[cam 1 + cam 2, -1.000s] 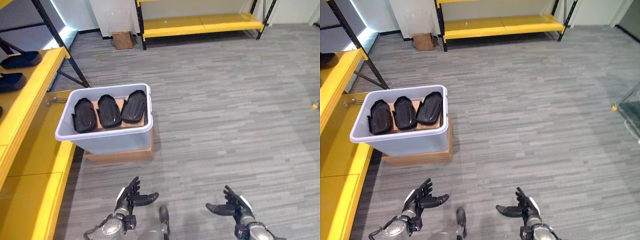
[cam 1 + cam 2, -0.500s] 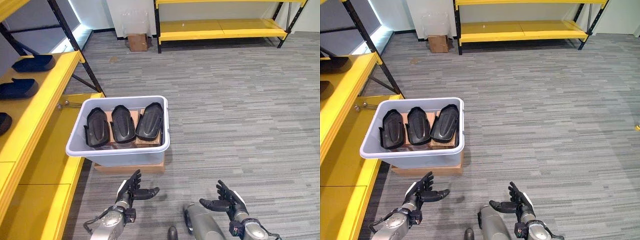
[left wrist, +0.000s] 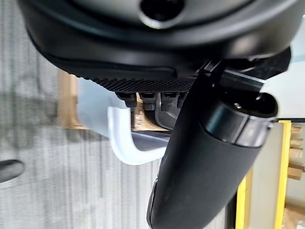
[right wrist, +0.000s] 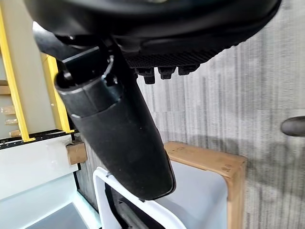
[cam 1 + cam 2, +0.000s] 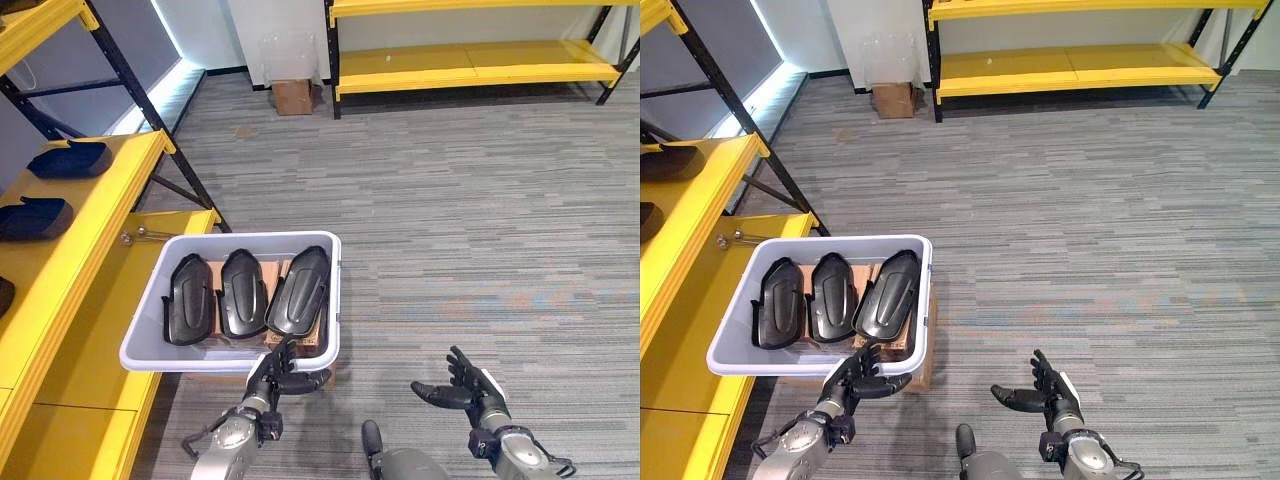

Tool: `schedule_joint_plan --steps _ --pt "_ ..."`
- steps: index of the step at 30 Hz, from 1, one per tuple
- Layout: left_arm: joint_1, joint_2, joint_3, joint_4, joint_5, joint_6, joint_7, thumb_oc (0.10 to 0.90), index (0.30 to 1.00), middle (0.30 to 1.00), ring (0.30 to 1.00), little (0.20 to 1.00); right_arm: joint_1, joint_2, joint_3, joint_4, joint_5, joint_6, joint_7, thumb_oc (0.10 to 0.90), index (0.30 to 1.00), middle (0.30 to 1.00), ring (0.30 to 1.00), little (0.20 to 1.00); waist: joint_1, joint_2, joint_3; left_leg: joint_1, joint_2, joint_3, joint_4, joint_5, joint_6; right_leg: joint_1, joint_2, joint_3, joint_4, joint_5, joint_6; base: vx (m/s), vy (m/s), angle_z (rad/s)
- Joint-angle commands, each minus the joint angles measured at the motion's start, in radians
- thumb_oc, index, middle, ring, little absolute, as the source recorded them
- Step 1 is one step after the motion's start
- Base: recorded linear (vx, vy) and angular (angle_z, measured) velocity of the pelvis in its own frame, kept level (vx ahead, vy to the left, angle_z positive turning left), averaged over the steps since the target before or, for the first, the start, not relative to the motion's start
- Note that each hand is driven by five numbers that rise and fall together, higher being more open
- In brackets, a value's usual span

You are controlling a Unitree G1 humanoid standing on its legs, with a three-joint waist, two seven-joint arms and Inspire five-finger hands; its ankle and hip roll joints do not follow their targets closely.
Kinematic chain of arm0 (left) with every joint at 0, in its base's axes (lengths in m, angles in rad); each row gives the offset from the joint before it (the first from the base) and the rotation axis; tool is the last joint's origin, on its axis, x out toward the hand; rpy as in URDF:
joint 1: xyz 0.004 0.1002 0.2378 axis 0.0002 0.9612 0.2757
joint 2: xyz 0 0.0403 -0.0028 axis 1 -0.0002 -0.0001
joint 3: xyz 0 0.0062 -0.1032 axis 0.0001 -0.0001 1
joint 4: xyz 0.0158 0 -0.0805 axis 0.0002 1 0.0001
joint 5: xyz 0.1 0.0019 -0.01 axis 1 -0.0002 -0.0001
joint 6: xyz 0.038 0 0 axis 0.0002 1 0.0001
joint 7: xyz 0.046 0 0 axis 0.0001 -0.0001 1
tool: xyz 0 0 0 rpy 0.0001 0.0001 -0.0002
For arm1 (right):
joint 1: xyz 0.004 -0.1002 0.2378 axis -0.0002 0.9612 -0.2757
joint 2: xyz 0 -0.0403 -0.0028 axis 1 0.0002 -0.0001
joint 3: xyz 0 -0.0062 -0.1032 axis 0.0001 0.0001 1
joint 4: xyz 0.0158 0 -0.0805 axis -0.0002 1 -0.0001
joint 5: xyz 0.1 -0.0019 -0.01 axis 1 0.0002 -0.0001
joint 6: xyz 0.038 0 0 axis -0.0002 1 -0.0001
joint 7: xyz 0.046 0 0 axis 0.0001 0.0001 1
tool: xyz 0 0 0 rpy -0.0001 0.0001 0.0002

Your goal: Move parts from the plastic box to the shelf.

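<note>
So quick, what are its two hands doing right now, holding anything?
Left hand: open, holding nothing, just short of the box.
Right hand: open, holding nothing, over the floor.

Head stereo pair looking down, wrist cameras close behind thumbs, all sharing plastic box (image 5: 240,345), perhaps partly

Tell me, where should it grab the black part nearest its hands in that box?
Probably at the upper end of the rightmost part, coming from above. It leans tilted against the box wall with its narrow top raised and free, while the next part crowds its left side. The left hand, open just in front of the box, looks closest; the right hand is open over the floor.
</note>
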Motion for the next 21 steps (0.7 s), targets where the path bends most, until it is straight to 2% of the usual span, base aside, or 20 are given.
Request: schedule_joint_plan --steps 1,2,3,5,6,7,9,10,11,13,14,15,18,19,20,21 --pt "0.011 0.03 0.019 -0.064 0.004 -0.071 -0.003 0.9 1.0 1.0 1.0 1.0 0.021 -0.035 -0.018 -0.07 0.054 -0.071 0.001 0.9 1.0 1.0 1.0 1.0 -0.024 -0.031 -0.036 -0.106 0.021 0.06 0.092 0.17 -0.015 0.024 -0.016 0.043 0.035 -0.117 0.133 -0.01 -0.113 0.28" --pt "0.008 0.034 0.021 -0.07 0.003 -0.07 -0.002 0.9 1.0 1.0 1.0 1.0 0.019 -0.043 -0.018 -0.068 0.057 -0.072 -0.006 0.9 1.0 1.0 1.0 1.0 -0.011 -0.049 -0.01 -0.189 0.021 0.072 0.236 0.208 -0.018 0.04 -0.023 0.049 0.043 -0.13 0.114 0.02 -0.135 0.23" --pt "0.011 0.033 0.024 -0.07 0.002 -0.069 -0.002 0.9 1.0 1.0 1.0 1.0 0.021 -0.044 -0.02 -0.069 0.056 -0.071 -0.008 0.9 1.0 1.0 1.0 1.0 -0.008 -0.054 -0.006 -0.209 0.031 0.091 0.252 0.205 -0.008 0.047 -0.026 0.05 0.045 -0.135 0.11 0.04 -0.102 0.1" --pt "0.015 0.035 0.029 -0.073 -0.003 -0.065 0.002 0.9 1.0 1.0 1.0 1.0 0.02 -0.042 -0.021 -0.067 0.052 -0.073 -0.021 0.9 1.0 1.0 1.0 1.0 -0.002 -0.067 -0.003 -0.247 0.105 0.127 0.203 0.186 0.02 0.056 -0.042 0.056 0.053 -0.144 0.109 0.09 -0.002 -0.06" --pt "0.019 0.035 0.03 -0.072 -0.001 -0.061 0.002 0.9 1.0 1.0 1.0 1.0 0.024 -0.039 -0.024 -0.071 0.053 -0.072 -0.025 0.9 1.0 1.0 1.0 1.0 0.002 -0.074 -0.004 -0.247 0.141 0.125 0.134 0.169 0.029 0.065 -0.05 0.055 0.055 -0.154 0.112 0.18 0.106 -0.07" --pt "0.025 0.038 0.028 -0.075 0.003 -0.059 0.007 0.9 1.0 1.0 1.0 1.0 0.029 -0.039 -0.025 -0.069 0.047 -0.078 -0.032 0.9 1.0 1.0 1.0 1.0 0.004 -0.072 -0.011 -0.207 0.201 0.095 -0.072 0.199 0.019 0.069 -0.053 0.061 0.068 -0.179 0.124 0.2 0.144 -0.03" --pt "0.029 0.039 0.027 -0.076 0.004 -0.058 0.01 0.9 1.0 1.0 1.0 1.0 0.035 -0.044 -0.027 -0.071 0.041 -0.081 -0.036 0.9 1.0 1.0 1.0 1.0 0.001 -0.058 -0.021 -0.178 0.264 0.07 -0.26 0.262 -0.005 0.069 -0.052 0.071 0.08 -0.203 0.132 0.18 0.168 -0.12" --pt "0.03 0.039 0.025 -0.074 0.007 -0.056 0.011 0.9 1.0 1.0 1.0 1.0 0.037 -0.049 -0.03 -0.069 0.035 -0.082 -0.039 0.9 1.0 1.0 1.0 1.0 -0.001 -0.046 -0.024 -0.176 0.299 0.064 -0.34 0.316 -0.024 0.073 -0.049 0.078 0.085 -0.218 0.136 0.11 0.116 -0.26" --pt "0.031 0.039 0.025 -0.074 0.007 -0.056 0.011 0.9 1.0 1.0 1.0 1.0 0.037 -0.049 -0.03 -0.069 0.035 -0.082 -0.039 0.9 1.0 1.0 1.0 1.0 0.0 -0.047 -0.023 -0.168 0.3 0.066 -0.352 0.323 -0.025 0.074 -0.049 0.078 0.087 -0.219 0.135 0.12 0.145 -0.23" --pt "0.032 0.033 0.021 -0.065 0.015 -0.056 0.009 0.9 1.0 1.0 1.0 1.0 0.045 -0.055 -0.037 -0.071 0.03 -0.081 -0.041 0.9 1.0 1.0 1.0 1.0 -0.004 -0.029 -0.026 -0.182 0.344 0.067 -0.441 0.382 -0.059 0.095 -0.059 0.09 0.105 -0.249 0.143 0.16 0.206 -0.11" --pt "0.032 0.033 0.021 -0.065 0.015 -0.056 0.009 0.9 1.0 1.0 1.0 1.0 0.045 -0.055 -0.038 -0.071 0.03 -0.081 -0.041 0.9 1.0 1.0 1.0 1.0 -0.003 -0.03 -0.026 -0.181 0.344 0.067 -0.442 0.382 -0.059 0.096 -0.059 0.09 0.105 -0.249 0.143 0.22 0.296 0.1" --pt "0.028 0.031 0.016 -0.058 0.016 -0.056 0.004 0.9 1.0 1.0 1.0 1.0 0.057 -0.048 -0.049 -0.076 0.032 -0.08 -0.036 0.9 1.0 1.0 1.0 1.0 -0.015 -0.016 -0.034 -0.177 0.352 0.11 -0.452 0.38 -0.077 0.113 -0.068 0.088 0.106 -0.265 0.154 0.12 0.171 0.12" --pt "0.032 0.035 0.014 -0.063 0.02 -0.058 -0.002 0.9 1.0 1.0 1.0 1.0 0.06 -0.045 -0.049 -0.079 0.031 -0.076 -0.032 0.9 1.0 1.0 1.0 1.0 -0.015 -0.001 -0.046 -0.176 0.354 0.095 -0.452 0.373 -0.089 0.122 -0.084 0.097 0.101 -0.267 0.166 0.19 0.316 -0.01" --pt "0.035 0.037 0.02 -0.071 0.013 -0.058 -0.001 0.9 1.0 1.0 1.0 1.0 0.058 -0.041 -0.045 -0.073 0.022 -0.07 -0.028 0.9 1.0 1.0 1.0 1.0 -0.009 0.004 -0.053 -0.165 0.334 0.082 -0.447 0.345 -0.079 0.136 -0.112 0.11 0.089 -0.263 0.179 0.1 0.196 -0.07" --pt "0.035 0.038 0.02 -0.071 0.013 -0.058 -0.001 0.9 1.0 1.0 1.0 1.0 0.058 -0.041 -0.045 -0.073 0.022 -0.07 -0.028 0.9 1.0 1.0 1.0 1.0 -0.008 0.003 -0.053 -0.163 0.333 0.083 -0.447 0.344 -0.079 0.138 -0.113 0.11 0.088 -0.263 0.18 0.2 0.389 -0.13" --pt "0.03 0.049 0.018 -0.077 0.009 -0.063 0.0 0.9 1.0 1.0 1.0 1.0 0.051 -0.033 -0.048 -0.076 0.024 -0.066 -0.028 0.9 1.0 1.0 1.0 1.0 -0.003 -0.005 -0.059 -0.166 0.308 0.1 -0.428 0.318 -0.071 0.148 -0.154 0.11 0.07 -0.246 0.205 0.1 0.197 -0.19"
